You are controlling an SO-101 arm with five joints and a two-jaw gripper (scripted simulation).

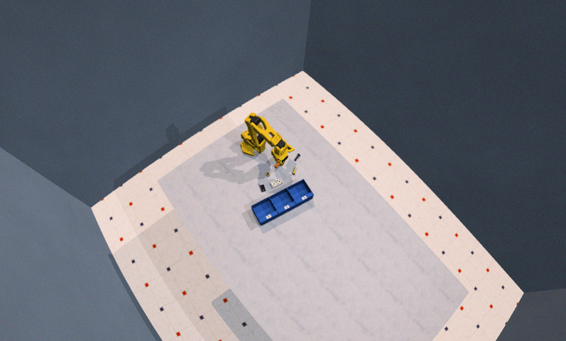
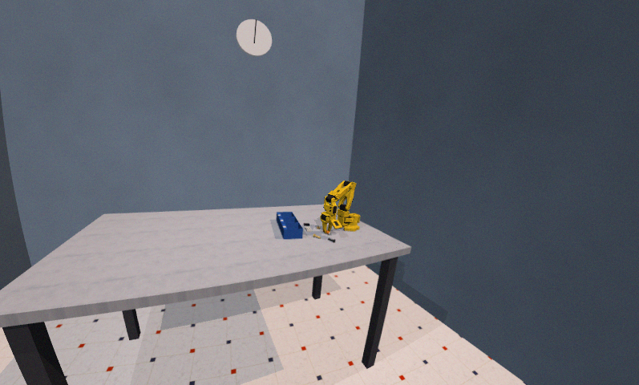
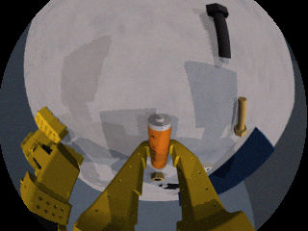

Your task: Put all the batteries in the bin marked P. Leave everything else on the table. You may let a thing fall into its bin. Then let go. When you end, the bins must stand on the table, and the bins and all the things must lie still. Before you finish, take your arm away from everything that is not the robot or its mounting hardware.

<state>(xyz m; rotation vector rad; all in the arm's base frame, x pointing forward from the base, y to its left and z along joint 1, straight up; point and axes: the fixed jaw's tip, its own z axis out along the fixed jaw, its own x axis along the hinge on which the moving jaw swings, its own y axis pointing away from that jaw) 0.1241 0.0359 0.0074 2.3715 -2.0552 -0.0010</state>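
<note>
In the wrist view the yellow gripper (image 3: 158, 154) is closed tight on an orange battery (image 3: 160, 141), its two fingers pressing the lower end from either side while the silver-capped end sticks out beyond the tips. Whether the battery still rests on the grey table (image 3: 115, 45) or is lifted clear of it cannot be told from these views.

On the far right of the wrist view a black bolt (image 3: 221, 29) lies flat on the table, its head toward the far side. Nearer on the right lies a small brass-coloured pin (image 3: 242, 115), well apart from the bolt and apart from the battery. Just below the pin, at the right edge, a dark blue corner of the bin (image 3: 246, 157) shows.

From above, the yellow arm (image 1: 262, 135) stands on the table's far side, folded forward and down, with the gripper (image 1: 278, 163) low over the surface. The blue bin (image 1: 282, 202) has three compartments in a row, each with a small white label; the letters are too small to read, so which one is P cannot be told. Between arm and bin lie a white perforated plate (image 1: 276, 182), a small black piece (image 1: 262, 187) to its left, and a small ring-shaped part (image 1: 267, 172) nearer the arm.

The exterior view shows the bin (image 2: 289, 224) standing upright on the table (image 2: 170, 257), left of the arm (image 2: 340, 204).
</note>
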